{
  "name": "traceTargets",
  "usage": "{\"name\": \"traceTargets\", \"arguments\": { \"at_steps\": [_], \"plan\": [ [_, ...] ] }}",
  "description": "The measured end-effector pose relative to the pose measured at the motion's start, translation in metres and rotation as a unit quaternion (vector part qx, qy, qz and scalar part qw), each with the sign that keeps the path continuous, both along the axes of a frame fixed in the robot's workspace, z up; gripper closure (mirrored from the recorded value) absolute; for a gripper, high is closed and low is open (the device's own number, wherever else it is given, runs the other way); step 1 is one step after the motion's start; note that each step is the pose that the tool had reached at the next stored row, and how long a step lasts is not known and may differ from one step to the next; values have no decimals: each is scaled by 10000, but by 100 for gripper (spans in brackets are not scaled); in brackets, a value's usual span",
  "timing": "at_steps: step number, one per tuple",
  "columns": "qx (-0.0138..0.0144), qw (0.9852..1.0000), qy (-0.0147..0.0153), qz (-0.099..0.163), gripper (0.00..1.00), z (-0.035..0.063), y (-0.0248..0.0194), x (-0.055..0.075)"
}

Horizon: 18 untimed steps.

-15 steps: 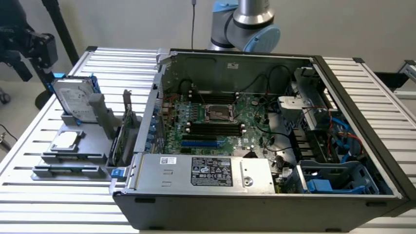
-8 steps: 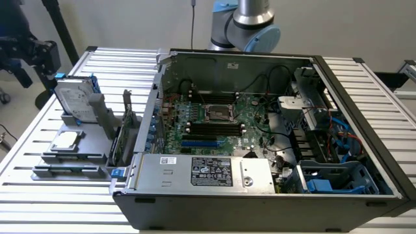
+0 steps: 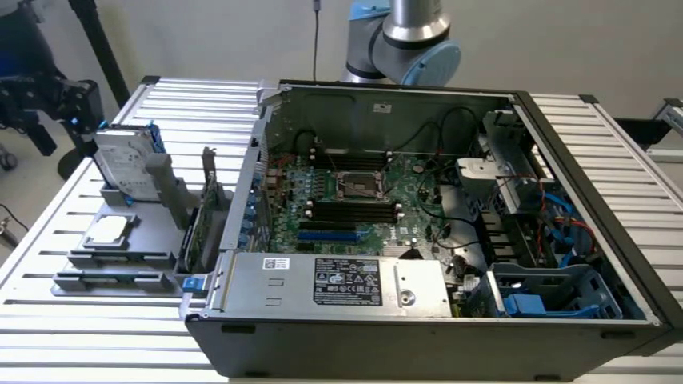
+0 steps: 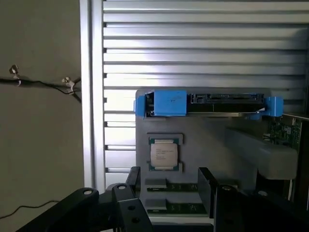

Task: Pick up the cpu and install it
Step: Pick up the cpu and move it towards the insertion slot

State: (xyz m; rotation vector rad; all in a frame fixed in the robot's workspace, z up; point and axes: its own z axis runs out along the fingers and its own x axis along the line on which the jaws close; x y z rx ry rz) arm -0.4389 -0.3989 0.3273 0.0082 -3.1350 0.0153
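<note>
My gripper (image 4: 169,175) hangs with jaws apart near the cpu (image 4: 164,153); if I descend off-centre, 1 jaw could strike its top.

The arm (image 3: 414,32) stands at the far side of the scene in the exterior view: a grey metal tube runs up out of the picture from a rounded joint (image 3: 421,60) with pale blue caps, and a second blue-capped part sits just to the left of it. In the wrist view the gripper (image 4: 169,175) points downward, its two black fingers (image 4: 206,186) parallel and well apart with nothing clamped between them. Black linkage bars (image 4: 82,208) with bolt heads spread from the fingers' bases.
</note>
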Motion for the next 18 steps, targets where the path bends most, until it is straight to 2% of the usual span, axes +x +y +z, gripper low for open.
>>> {"name": "traceTargets", "arguments": {
  "at_steps": [10, 18],
  "plan": [
    [0, 9998, 0, 193, 40, -182, -27, 0],
    [0, 9998, 0, 214, 40, -327, -29, -14]
  ]
}}
